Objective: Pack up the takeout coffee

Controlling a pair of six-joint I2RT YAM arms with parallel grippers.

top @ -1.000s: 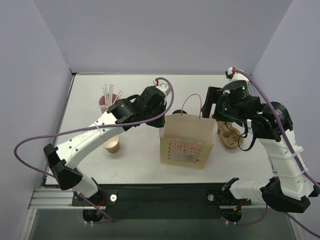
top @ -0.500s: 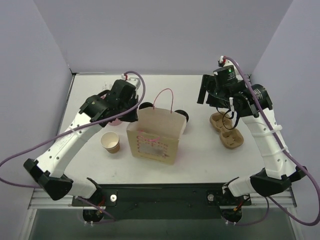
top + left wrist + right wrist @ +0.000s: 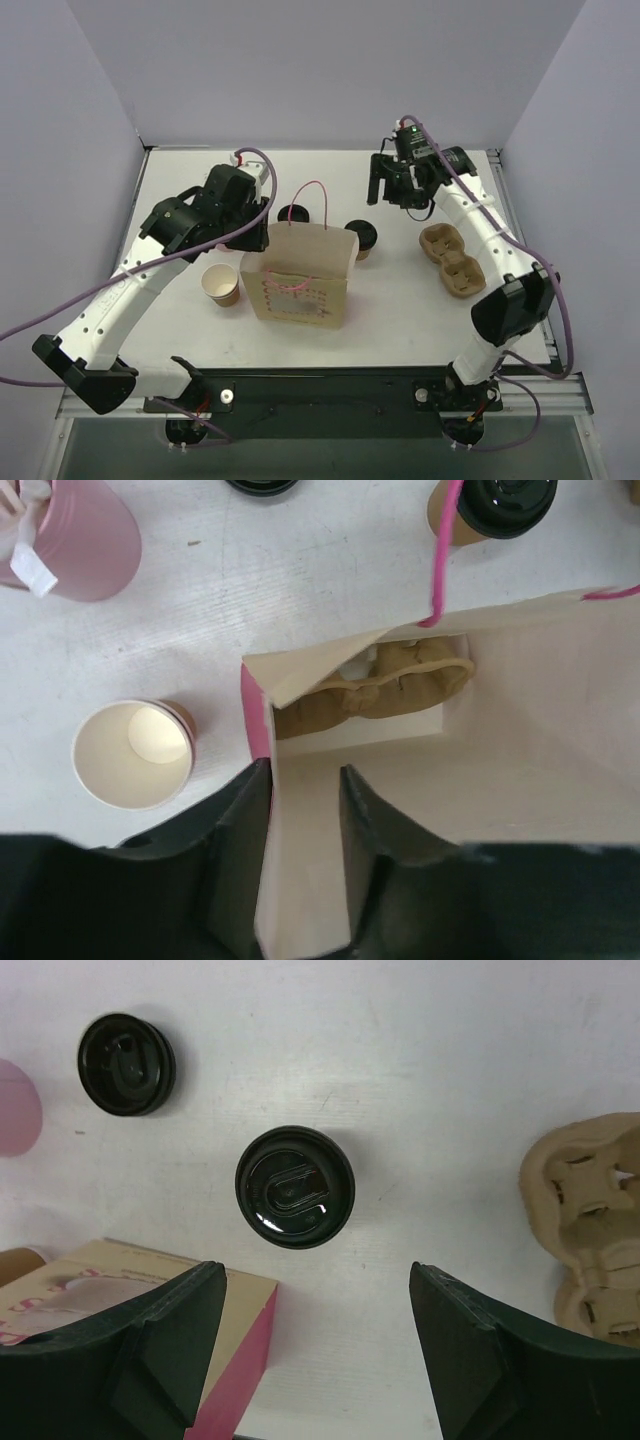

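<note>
The takeout coffee (image 3: 361, 236), a brown paper cup with a black lid, stands just behind the right corner of the paper bag (image 3: 297, 280). It also shows at the top of the left wrist view (image 3: 500, 500). My right gripper (image 3: 385, 188) hovers open above and behind it, and the lid (image 3: 295, 1186) lies ahead of its spread fingers (image 3: 315, 1300). My left gripper (image 3: 305, 780) straddles the bag's left wall (image 3: 262, 720), one finger outside and one inside, with a gap showing on the inner side. A pulp cup carrier (image 3: 400, 685) lies inside the bag.
A lidless paper cup (image 3: 222, 285) stands left of the bag. A loose black lid (image 3: 292, 213) lies behind it. A second pulp carrier (image 3: 452, 260) sits at the right. The pink cup (image 3: 85, 540) of straws is at the back left.
The bag has slid left across the table together with my left gripper. My right arm has swung back and left, from over the carrier to above the takeout coffee.
</note>
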